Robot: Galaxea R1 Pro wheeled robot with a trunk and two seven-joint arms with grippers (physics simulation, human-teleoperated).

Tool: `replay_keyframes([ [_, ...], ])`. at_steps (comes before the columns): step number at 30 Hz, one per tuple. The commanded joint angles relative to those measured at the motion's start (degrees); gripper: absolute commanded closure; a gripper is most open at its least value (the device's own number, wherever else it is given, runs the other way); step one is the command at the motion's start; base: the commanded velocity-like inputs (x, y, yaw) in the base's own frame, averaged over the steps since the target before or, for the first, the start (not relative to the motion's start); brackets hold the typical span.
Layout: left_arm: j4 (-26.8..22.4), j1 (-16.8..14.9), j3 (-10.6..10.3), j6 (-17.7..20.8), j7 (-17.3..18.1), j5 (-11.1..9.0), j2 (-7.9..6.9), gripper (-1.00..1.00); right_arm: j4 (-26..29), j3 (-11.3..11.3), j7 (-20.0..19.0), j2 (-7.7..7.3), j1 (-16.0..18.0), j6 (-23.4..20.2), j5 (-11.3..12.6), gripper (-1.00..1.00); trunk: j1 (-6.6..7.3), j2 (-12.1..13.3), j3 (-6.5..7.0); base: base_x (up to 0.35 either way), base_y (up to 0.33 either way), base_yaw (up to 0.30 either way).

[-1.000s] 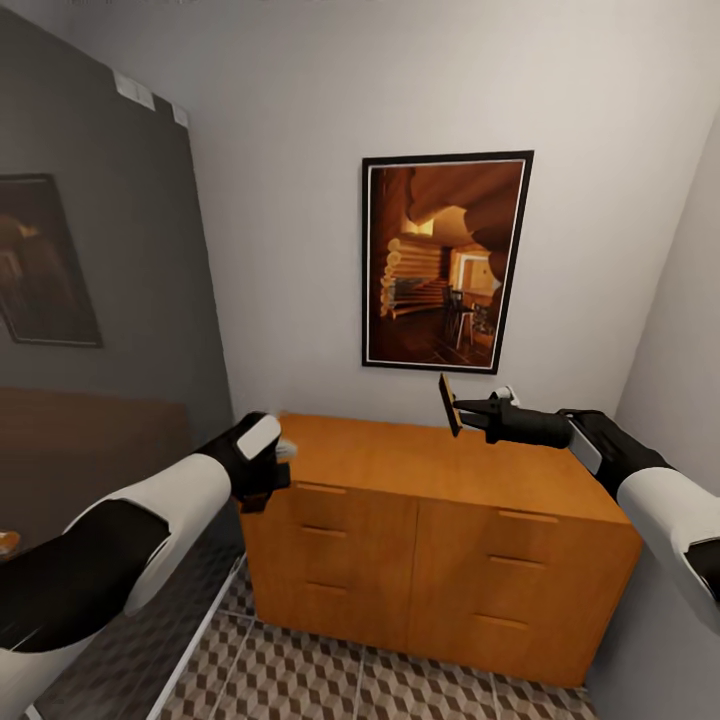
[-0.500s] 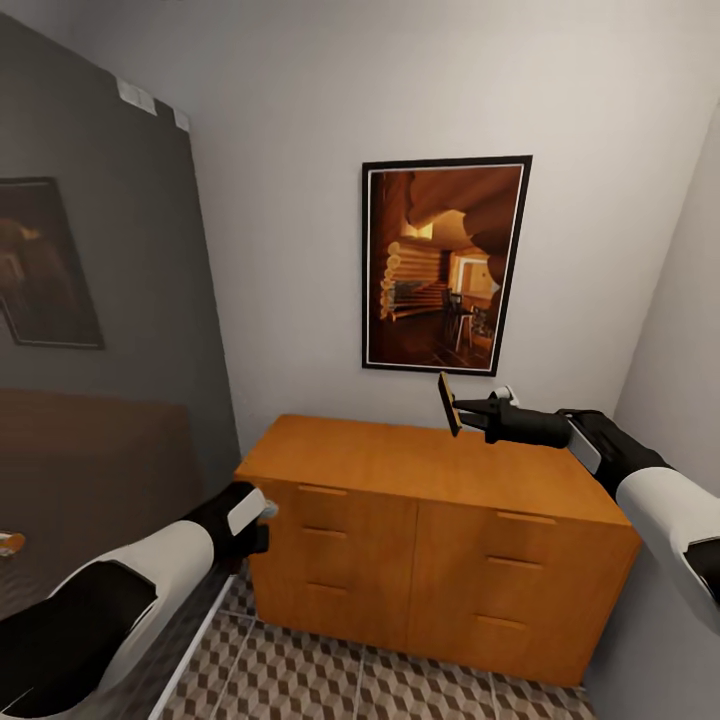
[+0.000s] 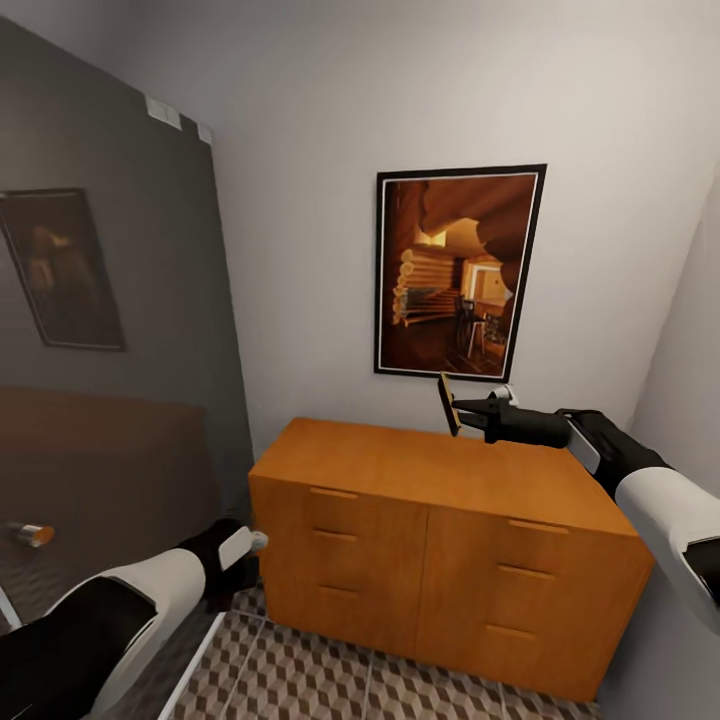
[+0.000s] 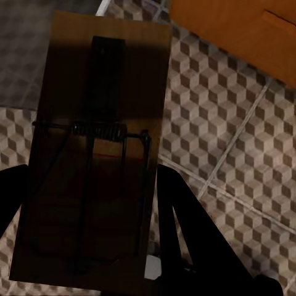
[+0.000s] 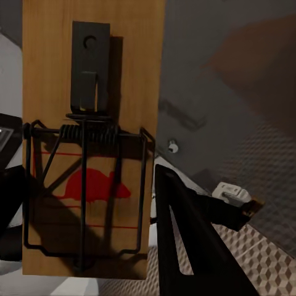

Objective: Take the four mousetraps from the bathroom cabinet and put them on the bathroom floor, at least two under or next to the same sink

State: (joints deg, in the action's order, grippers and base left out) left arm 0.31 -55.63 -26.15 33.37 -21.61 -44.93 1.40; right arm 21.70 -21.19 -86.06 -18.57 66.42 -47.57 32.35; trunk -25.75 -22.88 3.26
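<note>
We held one trap in each tool. The left tool (image 3: pixel 245 545), low at the frame's lower left beside the cabinet (image 3: pixel 440 540), gripped a trap (image 4: pixel 92 154) lengthwise between its fingers, directly above the floor (image 4: pixel 234 142); that arm was nearer the tiles. The right tool (image 3: pixel 470 412), right of centre above the cabinet top, clasped its trap (image 5: pixel 92 135) on edge, with the cabinet between it and the floor.

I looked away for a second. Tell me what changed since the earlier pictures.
The left hand dropped from beside the cabinet top toward the bathroom floor, carrying its mousetrap. The camera shifted slightly too. The right hand stayed above the cabinet, clamped on the other mousetrap.
</note>
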Motion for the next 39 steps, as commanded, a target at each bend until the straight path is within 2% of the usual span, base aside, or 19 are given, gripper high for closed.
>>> replay_keyframes([
  [1,0.1,0.6,-0.5,-0.3,-0.1,-0.4,0.01,1.00,0.0,-0.3,-0.2,-0.06,0.0,-0.9,0.3,1.00,-0.03,0.0,0.05,0.000,0.000,0.165],
  [10,0.3,6.9,-0.5,-5.2,0.4,-0.3,-1.55,1.00,-1.2,-0.4,-0.2,-0.03,0.0,-0.9,0.3,1.00,-0.03,0.0,0.71,0.000,0.000,0.173],
  [19,0.3,12.7,-0.5,-10.3,0.7,-0.3,-1.89,1.00,-5.1,-0.4,-0.2,0.46,0.0,1.2,0.0,1.00,-0.03,0.0,1.37,0.000,0.000,0.179],
  [22,0.4,14.6,-0.5,-12.2,0.9,-0.3,-1.91,1.00,-7.2,-0.4,-0.2,0.84,0.0,2.7,-1.8,1.00,-0.03,0.0,1.59,0.000,0.000,0.179],
  [24,0.4,15.8,-0.5,-13.6,1.0,-0.3,-1.93,1.00,-8.9,-0.4,-0.2,1.20,0.0,3.6,-3.9,1.00,-0.03,0.0,1.74,0.000,0.000,0.179],
  [25,0.4,17.7,-0.5,-15.8,1.1,-0.3,-2.04,1.00,-10.7,-0.4,-0.2,1.48,0.0,4.5,-6.5,1.00,-0.03,0.0,1.82,0.000,0.000,0.179],
  [28,0.4,19.7,-0.5,-17.9,1.2,-0.4,-2.81,1.00,-11.6,-0.3,-0.2,1.57,0.0,5.2,-7.5,1.00,-0.03,0.0,2.04,0.000,0.000,0.179],
  [29,0.4,21.6,-0.5,-19.7,1.2,-0.5,-3.43,1.00,-12.8,-0.3,-0.2,1.68,0.0,5.9,-7.8,1.00,-0.03,0.0,2.11,0.000,0.000,0.179],
  [31,0.4,22.7,-0.5,-20.4,1.2,-0.5,-3.77,1.00,-13.5,-0.3,-0.2,1.76,0.0,6.0,-7.8,1.00,-0.03,0.0,2.26,-0.024,0.003,0.179],
  [39,0.4,24.8,-0.5,-21.2,1.3,-0.5,-5.11,1.00,-14.3,-0.3,-0.2,1.95,0.0,6.2,-8.0,1.00,-0.03,0.0,2.72,-0.155,0.095,0.188],
])
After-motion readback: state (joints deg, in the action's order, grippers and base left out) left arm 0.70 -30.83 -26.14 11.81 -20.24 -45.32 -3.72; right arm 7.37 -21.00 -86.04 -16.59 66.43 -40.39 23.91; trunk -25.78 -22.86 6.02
